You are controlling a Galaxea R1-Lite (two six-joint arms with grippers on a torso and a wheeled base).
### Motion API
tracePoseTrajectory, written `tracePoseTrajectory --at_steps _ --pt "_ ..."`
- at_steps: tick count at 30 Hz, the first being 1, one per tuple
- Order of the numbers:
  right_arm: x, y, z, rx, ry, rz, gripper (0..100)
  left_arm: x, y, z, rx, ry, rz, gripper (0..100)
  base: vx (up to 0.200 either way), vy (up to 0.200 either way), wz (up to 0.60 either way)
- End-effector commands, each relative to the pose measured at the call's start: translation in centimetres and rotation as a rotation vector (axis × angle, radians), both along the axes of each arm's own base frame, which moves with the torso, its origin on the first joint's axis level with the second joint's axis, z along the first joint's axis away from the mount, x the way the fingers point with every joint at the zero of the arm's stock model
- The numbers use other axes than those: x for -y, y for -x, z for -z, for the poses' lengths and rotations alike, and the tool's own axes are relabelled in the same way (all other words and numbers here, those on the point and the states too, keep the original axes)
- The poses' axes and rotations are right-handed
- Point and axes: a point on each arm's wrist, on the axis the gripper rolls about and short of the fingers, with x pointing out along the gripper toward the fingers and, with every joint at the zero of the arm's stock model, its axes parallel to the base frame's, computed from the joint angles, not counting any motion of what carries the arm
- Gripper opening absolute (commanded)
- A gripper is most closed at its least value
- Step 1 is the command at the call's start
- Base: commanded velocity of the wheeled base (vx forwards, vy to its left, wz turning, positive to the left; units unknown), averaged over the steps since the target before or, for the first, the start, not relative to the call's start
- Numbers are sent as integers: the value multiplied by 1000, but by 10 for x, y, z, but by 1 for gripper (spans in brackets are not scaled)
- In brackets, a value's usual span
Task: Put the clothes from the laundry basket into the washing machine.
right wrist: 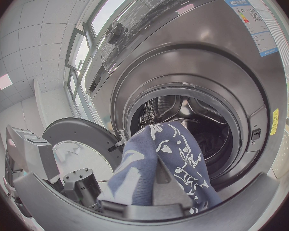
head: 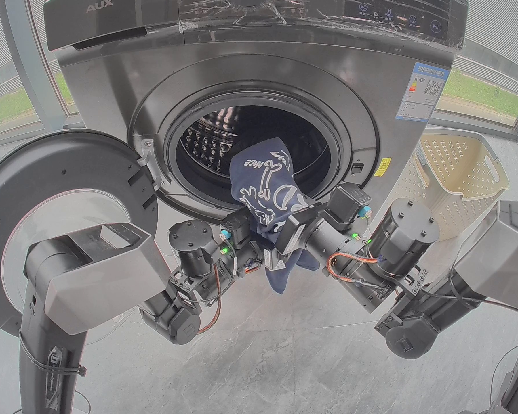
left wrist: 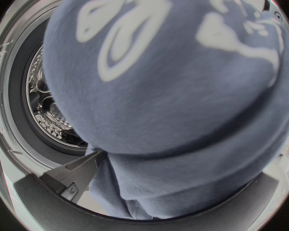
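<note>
A navy garment (head: 265,185) with white print hangs over the lower rim of the washing machine's (head: 328,70) round opening, part inside the drum (head: 213,139) and part dangling outside. My right gripper (head: 283,232) is under the cloth at the rim and shut on the garment (right wrist: 183,154). My left gripper (head: 258,251) is beside it, lower, with the garment (left wrist: 170,90) draped over it. One left finger (left wrist: 80,172) shows well off to the side, so the jaws stand open.
The machine's door (head: 57,202) stands swung open to the left. A cream laundry basket (head: 460,173) stands to the right of the machine. Dark cloth (right wrist: 212,141) lies deep inside the drum. Grey floor lies in front.
</note>
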Motion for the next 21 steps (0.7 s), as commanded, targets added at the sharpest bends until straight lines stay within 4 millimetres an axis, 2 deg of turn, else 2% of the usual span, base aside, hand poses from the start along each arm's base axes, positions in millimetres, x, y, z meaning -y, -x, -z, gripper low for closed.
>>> tracePoseTrajectory --at_steps 1,5,6,16,20,21 --pt "-1 1 1 -3 2 -2 0 -2 -9 8 -7 2 -44 100 0 0 0" --pt "0 1 -1 0 -4 -1 0 -6 -13 10 -9 0 -62 100 0 0 0" --pt "0 1 -2 1 -5 -1 0 -6 -13 11 -10 -1 -62 0 0 0 0" --pt "7 1 0 -13 -1 9 0 -8 -14 4 5 14 -68 0 0 0 0" --pt "16 2 0 -22 6 25 0 -15 -14 -6 18 32 -79 0 0 0 0" --pt "24 1 -2 -23 5 42 0 -18 -10 -15 23 50 -79 0 0 0 0"
